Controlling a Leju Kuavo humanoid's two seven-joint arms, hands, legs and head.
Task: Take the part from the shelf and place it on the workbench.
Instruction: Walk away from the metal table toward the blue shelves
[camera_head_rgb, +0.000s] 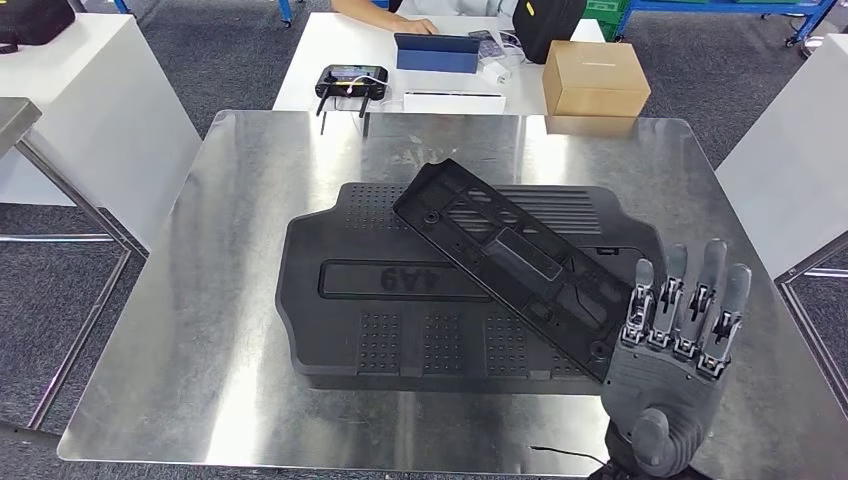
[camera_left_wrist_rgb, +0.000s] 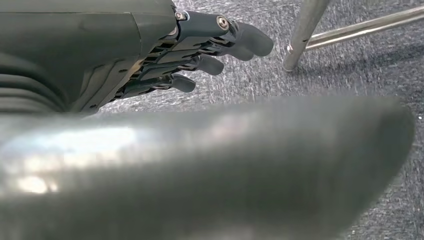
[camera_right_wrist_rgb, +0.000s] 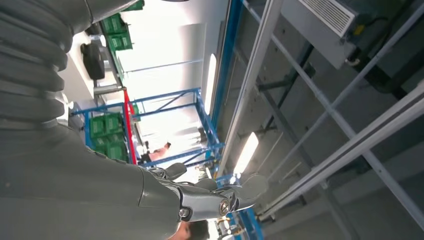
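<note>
Right hand (camera_head_rgb: 672, 350) raised upright at the near right corner of the worktop (camera_head_rgb: 230, 330), palm toward the camera, fingers (camera_head_rgb: 712, 290) straight, pointing up and slightly spread, holding nothing. Fingertips overlap the near right end of the parts in the head view; contact cannot be told. In the right wrist view the same hand (camera_right_wrist_rgb: 200, 200) looks up at ceiling beams, strip lights and blue racking with green crates.

Left hand (camera_left_wrist_rgb: 200, 50) hangs low beside the worktop, over grey carpet (camera_left_wrist_rgb: 350, 70), near a shiny metal leg (camera_left_wrist_rgb: 305, 35). Its fingers (camera_left_wrist_rgb: 250, 42) are loosely curled, a little apart, with nothing in them. A blurred grey shape lies across the near part of that view; cannot tell what it is.

Worktop: bare brushed metal sheet, reflective, rounded corners. On its middle lies a large flat black plastic panel (camera_head_rgb: 380, 320), dotted grip patches and raised lettering on top. The long narrow black part (camera_head_rgb: 510, 262), a ribbed frame with cut-outs, lies diagonally across the panel's right half, resting on it.

Beyond: white table (camera_head_rgb: 320, 60) carrying a black handheld controller (camera_head_rgb: 351, 82), a blue tablet (camera_head_rgb: 436, 52), a cardboard box (camera_head_rgb: 594, 76). A person's arm (camera_head_rgb: 385, 15) rests at its far edge. Grey carpet floor all round.
</note>
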